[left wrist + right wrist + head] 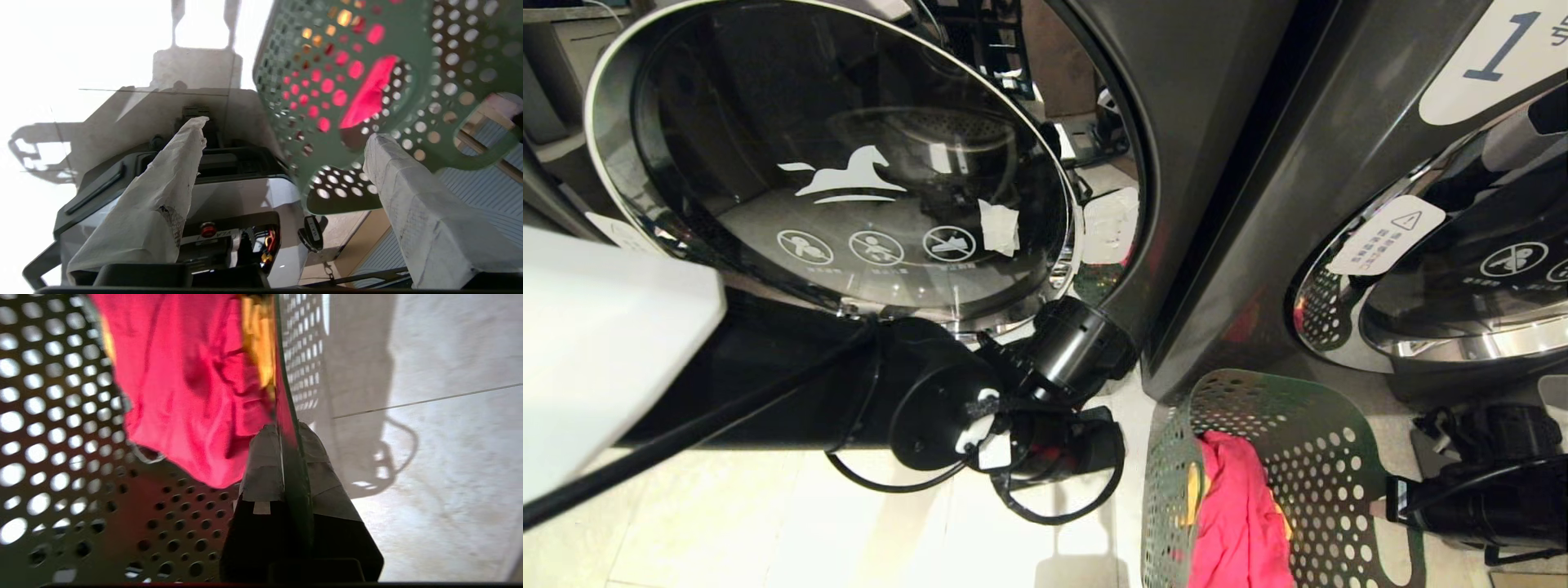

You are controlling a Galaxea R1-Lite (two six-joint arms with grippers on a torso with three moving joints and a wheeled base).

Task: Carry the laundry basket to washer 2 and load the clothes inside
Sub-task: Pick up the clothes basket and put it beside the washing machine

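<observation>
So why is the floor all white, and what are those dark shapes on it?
Left wrist view: the floor is glared out white, and the dark shape on it is the robot's own shadow. Right wrist view: the basket throws a dotted shadow on the floor; the pink cloth looks blurry. Head view: the washer door mirrors the room.

basket [1307, 457]: perforated plastic, matt | door [849, 163]: glossy glass, chrome rim | garment [1241, 523]: probably cloth
</observation>
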